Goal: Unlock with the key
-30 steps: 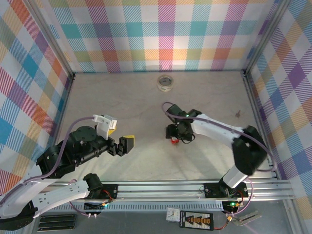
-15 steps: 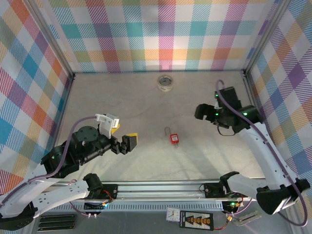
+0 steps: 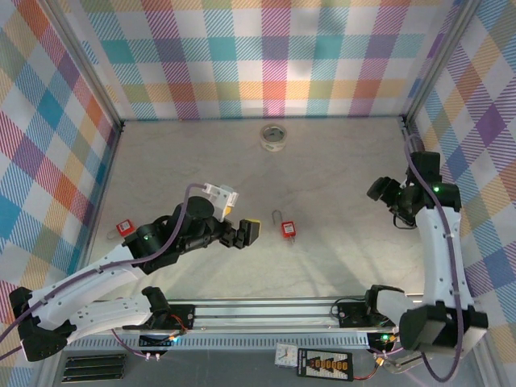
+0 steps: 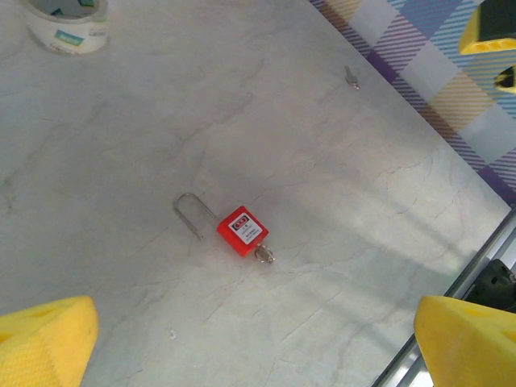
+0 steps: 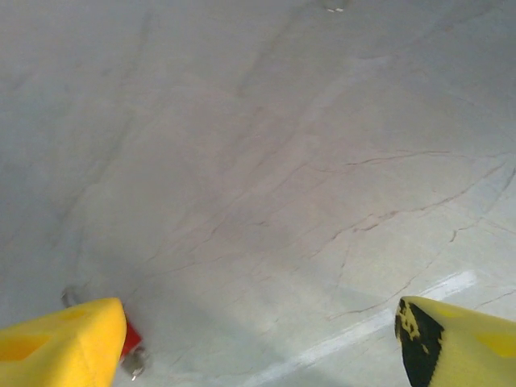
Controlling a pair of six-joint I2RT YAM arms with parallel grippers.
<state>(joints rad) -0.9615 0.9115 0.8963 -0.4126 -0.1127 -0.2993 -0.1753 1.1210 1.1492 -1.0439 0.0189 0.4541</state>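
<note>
From above, the small red padlock with a wire shackle (image 3: 286, 229) lies flat near the middle of the pale marbled surface (image 3: 201, 169). The left gripper (image 3: 247, 234) hangs just beside it, on its left, aimed at it. The right gripper (image 3: 377, 192) is well apart, by the right wall. A second red padlock (image 3: 123, 228) lies near the left wall and a roll of clear tape (image 3: 274, 135) sits at the back.

Left wrist view: the yellow-padded fingers (image 4: 44, 343) are spread wide with nothing between them. The padlock (image 4: 242, 230) lies ahead. The tiny silvery-grey metal key (image 4: 264, 255) touches the base of its body, apparently seated in the keyway. Whether the shackle has released cannot be told. A small grey metal piece (image 4: 351, 76) lies near the wall; it may be a spare key, but that is not confirmed.

Right wrist view: these fingers (image 5: 60, 343) are likewise wide apart and empty. A corner of the padlock (image 5: 131, 337) and the key (image 5: 135, 363) lie beside one finger at the bottom edge.

Assessment: the key appears inserted, with the turn either pending or unverified. The next move calls for the right gripper to reach for the small grey metal piece near the right wall. The loose padlock is likely to slide or spin if unsupported.
</note>
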